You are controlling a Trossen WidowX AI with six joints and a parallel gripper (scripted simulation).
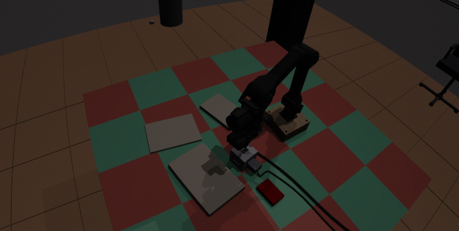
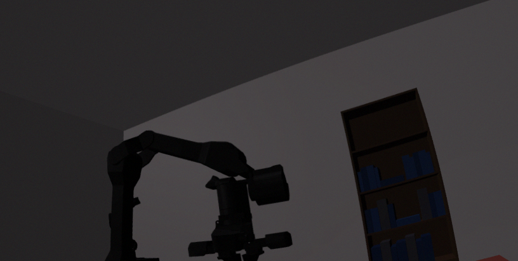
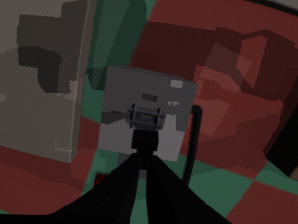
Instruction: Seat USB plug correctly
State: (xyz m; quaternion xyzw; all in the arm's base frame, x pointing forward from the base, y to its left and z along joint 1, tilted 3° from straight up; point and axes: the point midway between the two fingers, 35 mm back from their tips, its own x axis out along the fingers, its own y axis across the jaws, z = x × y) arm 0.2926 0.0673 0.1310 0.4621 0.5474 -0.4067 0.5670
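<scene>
The small dark USB plug point(image 3: 147, 119), standing at the socket on top of the grey power cube point(image 3: 148, 113) on the checkered table point(image 1: 353, 197), is pinched in the nearly closed hand point(image 3: 147, 147) and is best kept vertical, turned about its axis and pressed straight down.

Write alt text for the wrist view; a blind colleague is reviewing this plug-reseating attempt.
The tool is closed on the dark USB plug on top of the grey power cube, seen from just above. A black cable runs down the cube's right side. The cube sits on a red and green checkered mat, with a pale flat board to its left.
</scene>
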